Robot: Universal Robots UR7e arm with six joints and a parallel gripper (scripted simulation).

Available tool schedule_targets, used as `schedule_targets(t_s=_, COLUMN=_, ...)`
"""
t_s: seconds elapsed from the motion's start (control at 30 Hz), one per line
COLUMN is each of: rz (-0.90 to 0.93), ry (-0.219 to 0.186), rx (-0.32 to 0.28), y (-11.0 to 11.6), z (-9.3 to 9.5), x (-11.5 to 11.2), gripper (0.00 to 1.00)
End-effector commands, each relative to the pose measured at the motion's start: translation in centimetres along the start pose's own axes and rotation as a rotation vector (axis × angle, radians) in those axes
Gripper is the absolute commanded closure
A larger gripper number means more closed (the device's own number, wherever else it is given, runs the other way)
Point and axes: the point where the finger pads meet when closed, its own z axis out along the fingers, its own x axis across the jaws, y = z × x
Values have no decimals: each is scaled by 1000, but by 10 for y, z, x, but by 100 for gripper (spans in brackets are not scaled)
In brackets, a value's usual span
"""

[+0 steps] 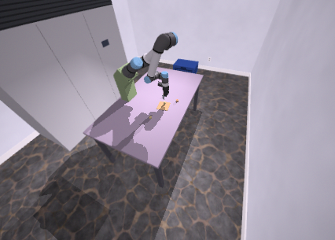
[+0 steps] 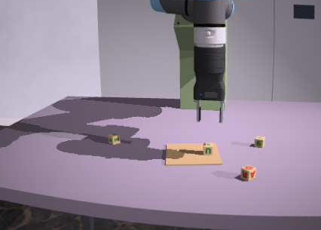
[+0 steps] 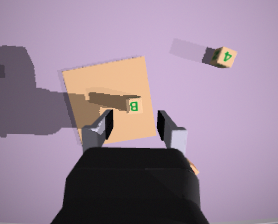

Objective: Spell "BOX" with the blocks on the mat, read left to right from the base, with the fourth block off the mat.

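The gripper (image 1: 163, 97) (image 2: 210, 119) (image 3: 135, 122) is open and empty, above the mat. The tan mat (image 1: 160, 108) (image 2: 196, 161) (image 3: 110, 80) lies flat. The B block (image 2: 208, 149) (image 3: 134, 106) sits on it near the edge at the exterior view's right, B on top, upright as seen from the base. A block with a green 4 on top (image 2: 259, 142) (image 3: 225, 57) lies off the mat. A block with a red O on top (image 1: 177, 101) (image 2: 249, 173) lies nearer the exterior camera, off the mat. Another block (image 1: 150, 117) (image 2: 114, 139) lies off the mat on the other side; its top is unclear.
The purple table (image 1: 157, 148) (image 2: 132, 191) carries the arm's base on a green pedestal (image 1: 126, 86) at its far side from the exterior view. Arm shadows cross the table and part of the mat. A blue box (image 1: 185, 65) stands beyond the table.
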Motion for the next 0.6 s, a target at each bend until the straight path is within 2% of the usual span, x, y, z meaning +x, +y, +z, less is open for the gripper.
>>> schedule_targets(t_s=0.0, rz=53, ry=0, rx=-1, y=2, z=0, x=3, gripper=0)
schedule_targets(t_s=0.23, rz=143, ry=0, rx=0, y=5, z=1, x=7, gripper=0)
schedule_targets(t_s=0.57, rz=408, ry=0, rx=1, y=16, z=4, x=21, gripper=0)
